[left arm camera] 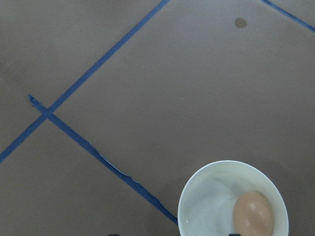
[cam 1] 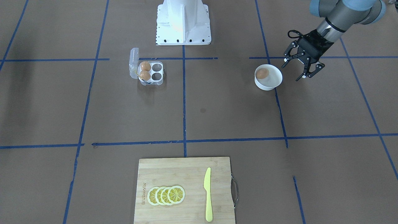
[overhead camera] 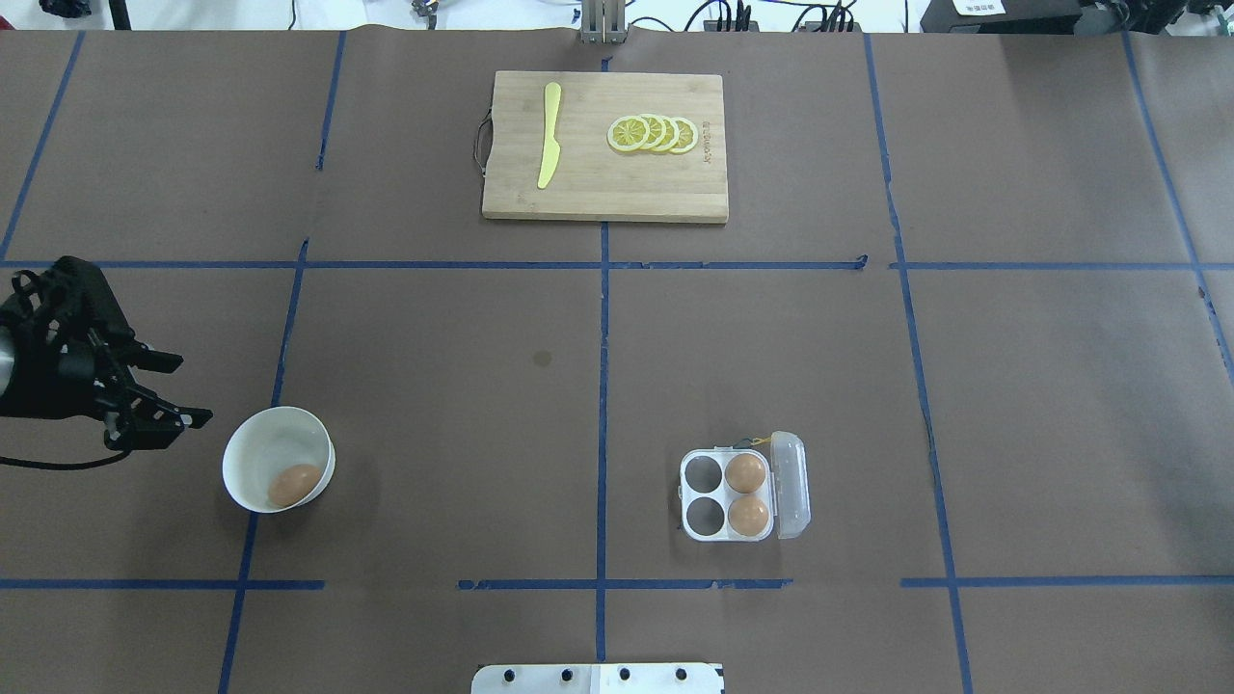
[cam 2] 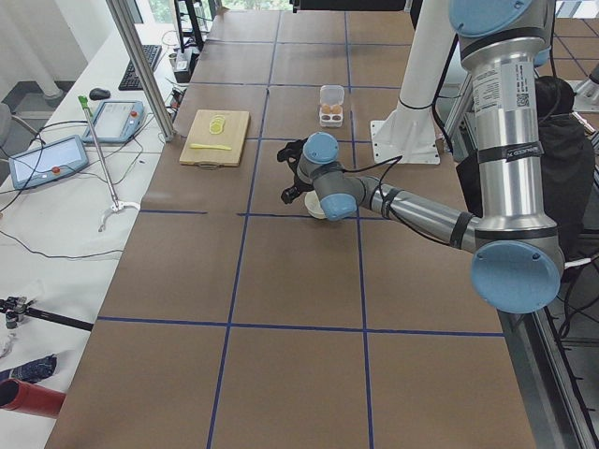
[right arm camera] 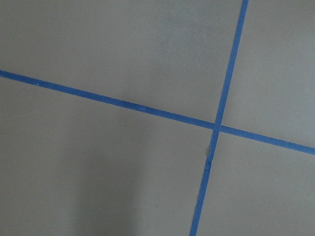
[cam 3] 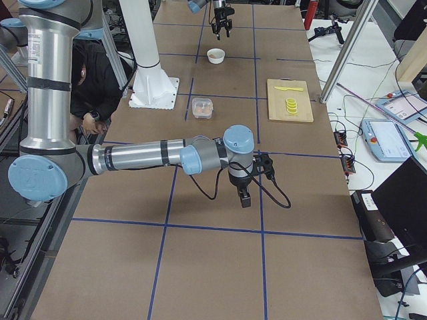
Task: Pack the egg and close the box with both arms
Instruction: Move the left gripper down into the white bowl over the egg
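The left gripper (overhead camera: 188, 390) is seen empty, its fingers spread wide, poised just beside the white bowl (overhead camera: 265, 439). The egg (overhead camera: 294, 485) is found lying in that bowl, against the wall away from the gripper, toward the robot's right, with its long axis roughly side to side. The box (overhead camera: 715, 494) is set well apart, further right, with its lid open and two cells free. The right gripper (cam 3: 245, 197) is parked far off, and it is open and empty. The left is judged the nearer.
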Controlling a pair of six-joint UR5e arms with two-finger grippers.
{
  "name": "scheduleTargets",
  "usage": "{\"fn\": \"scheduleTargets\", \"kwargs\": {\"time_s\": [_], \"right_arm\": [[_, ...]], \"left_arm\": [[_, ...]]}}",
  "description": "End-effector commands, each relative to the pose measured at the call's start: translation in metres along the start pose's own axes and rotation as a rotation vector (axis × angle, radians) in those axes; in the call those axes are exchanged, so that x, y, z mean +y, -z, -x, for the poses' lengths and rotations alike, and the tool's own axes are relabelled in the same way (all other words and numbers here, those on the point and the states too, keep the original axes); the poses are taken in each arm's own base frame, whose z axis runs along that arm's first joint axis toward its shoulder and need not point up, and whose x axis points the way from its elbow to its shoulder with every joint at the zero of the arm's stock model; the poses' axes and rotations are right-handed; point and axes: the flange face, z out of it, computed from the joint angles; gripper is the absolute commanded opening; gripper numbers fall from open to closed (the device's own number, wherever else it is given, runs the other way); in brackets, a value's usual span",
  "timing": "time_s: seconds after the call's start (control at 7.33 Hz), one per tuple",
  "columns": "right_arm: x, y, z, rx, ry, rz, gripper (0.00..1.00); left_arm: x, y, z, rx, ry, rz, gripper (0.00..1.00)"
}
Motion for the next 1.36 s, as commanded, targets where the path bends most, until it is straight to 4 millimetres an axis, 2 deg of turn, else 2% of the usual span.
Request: {"fn": "scheduleTargets", "kwargs": {"time_s": [0.0, 0.14, 0.27, 0.41, 0.68, 0.82, 1.23], "right_arm": [[0.000, -0.001, -0.001, 0.000, -0.001, 0.001, 1.00], [0.001, -0.001, -0.001, 0.000, -0.002, 0.002, 1.00], [0.001, -0.001, -0.001, 0.000, -0.002, 0.002, 1.00], [0.001, -0.001, -0.001, 0.000, -0.002, 0.002, 1.00], [0.003, -0.002, -0.002, 0.000, -0.003, 0.005, 1.00], [0.005, -0.002, -0.002, 0.000, -0.005, 0.007, 1.00], [0.009, -0.003, -0.004, 0.001, -0.006, 0.007, 1.00]], "left_arm": [[-0.004, -0.034, -0.040, 0.011, 0.034, 0.007, 0.78], [-0.004, -0.043, -0.053, 0.033, 0.058, 0.017, 0.75], [-0.001, -0.048, -0.053, 0.034, 0.066, 0.028, 0.66], [0.001, -0.053, -0.051, 0.031, 0.068, 0.036, 0.64], [0.000, -0.068, -0.045, 0.007, 0.073, 0.040, 0.66], [0.002, -0.071, -0.050, 0.015, 0.069, 0.048, 0.66], [0.002, -0.072, -0.055, 0.024, 0.073, 0.050, 0.69]]}}
